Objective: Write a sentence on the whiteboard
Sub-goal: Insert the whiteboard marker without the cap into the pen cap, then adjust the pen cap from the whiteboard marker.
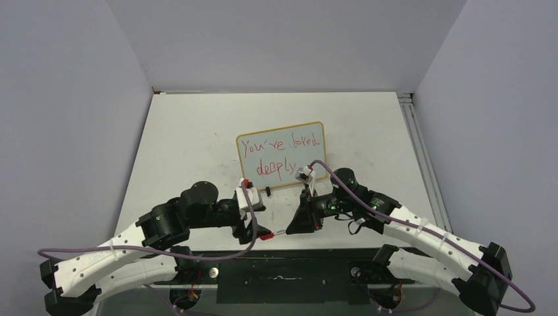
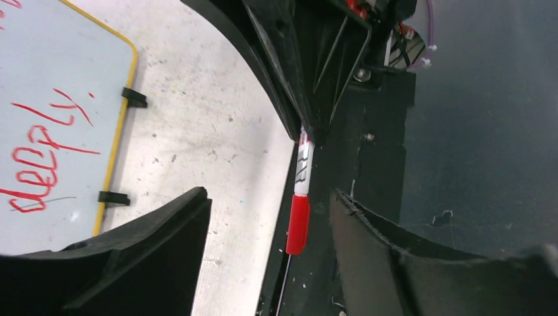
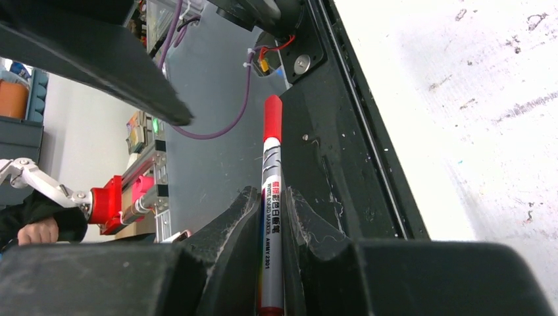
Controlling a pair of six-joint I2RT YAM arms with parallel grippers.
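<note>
The whiteboard [image 1: 312, 155] stands at mid-table with the sentence [image 1: 279, 146] in red on two lines, "You're loved deeply". Its lower word [image 2: 39, 158] shows in the left wrist view. My right gripper [image 3: 271, 197] is shut on the barrel of a white marker [image 3: 271, 224], whose red cap [image 3: 272, 118] is on and points toward the left arm. My left gripper [image 2: 270, 197] is open, its fingers standing on either side of the capped end [image 2: 297, 224] without touching it. Both grippers meet well above the table's near edge, around the marker [image 1: 276, 232].
A black mounting plate [image 1: 283, 280] runs along the near table edge under the marker. The board's two small black feet [image 2: 133, 97] face the arms. An aluminium rail [image 1: 421, 151] lines the right side of the white table [image 1: 191, 145]. Grey walls close in on three sides.
</note>
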